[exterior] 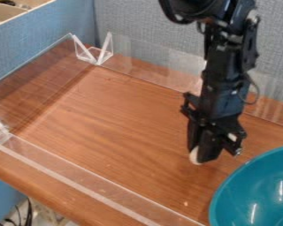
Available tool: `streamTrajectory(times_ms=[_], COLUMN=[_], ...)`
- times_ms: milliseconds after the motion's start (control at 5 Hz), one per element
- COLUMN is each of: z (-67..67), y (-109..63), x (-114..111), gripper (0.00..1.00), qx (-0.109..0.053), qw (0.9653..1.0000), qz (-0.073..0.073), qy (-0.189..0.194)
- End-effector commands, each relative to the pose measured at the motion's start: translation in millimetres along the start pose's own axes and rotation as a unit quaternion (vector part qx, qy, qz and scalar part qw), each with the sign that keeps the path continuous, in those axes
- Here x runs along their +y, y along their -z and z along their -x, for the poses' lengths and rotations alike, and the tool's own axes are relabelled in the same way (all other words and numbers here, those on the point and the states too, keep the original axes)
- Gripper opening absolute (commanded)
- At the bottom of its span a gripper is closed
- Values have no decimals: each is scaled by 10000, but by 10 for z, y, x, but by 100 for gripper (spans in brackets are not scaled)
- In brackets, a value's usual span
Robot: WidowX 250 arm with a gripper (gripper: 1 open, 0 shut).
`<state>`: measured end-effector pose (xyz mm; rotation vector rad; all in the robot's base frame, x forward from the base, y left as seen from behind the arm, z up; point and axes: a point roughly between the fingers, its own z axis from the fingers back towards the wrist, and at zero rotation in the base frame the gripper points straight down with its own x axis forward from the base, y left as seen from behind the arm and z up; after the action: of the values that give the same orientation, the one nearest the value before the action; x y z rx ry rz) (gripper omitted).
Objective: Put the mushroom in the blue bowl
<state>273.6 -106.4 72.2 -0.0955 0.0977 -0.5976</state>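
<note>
The hand (208,152) points straight down from a black, jointed arm (226,62) and is clenched on the mushroom (201,157). Only a small cream-white rounded part of the mushroom shows, at the lower left of the black fingers (198,141); its cap is hidden between them. Whether the mushroom touches the surface (109,124) or is just clear of it cannot be told from this view.

The hand is made of matte black, angular parts with hard edges. The arm above it is built of the same dark material, with bulkier rounded housings at the top of the frame.

The blue bowl (256,196) sits just beside the hand, at the lower right corner of the view, and is cut off by the frame edges. It is round, deep and smooth-walled, in glossy teal-blue plastic with a soft highlight on its inner wall. The visible part of its interior holds nothing. The mushroom is outside the bowl, to the left of its rim.

The surface is reddish-brown wood with a visible straight grain and a slight sheen. A low clear plastic barrier (61,172) runs around the work area, with folded transparent brackets (95,48) at the far corner. Behind it stands a blue-grey fabric-textured wall (144,26).
</note>
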Motion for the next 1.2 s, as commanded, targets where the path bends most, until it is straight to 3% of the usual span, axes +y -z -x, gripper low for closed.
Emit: streamTrajectory(times_ms=[0, 200, 1000], z=[-118, -209, -297], y=[-261, -244, -179], x=[-218, -343, -498], gripper=[0, 0, 0], qx=[-403, -429, -487], qw=[9986, 9980, 9974], qz=[-134, -140, -136], qy=[328, 447, 516])
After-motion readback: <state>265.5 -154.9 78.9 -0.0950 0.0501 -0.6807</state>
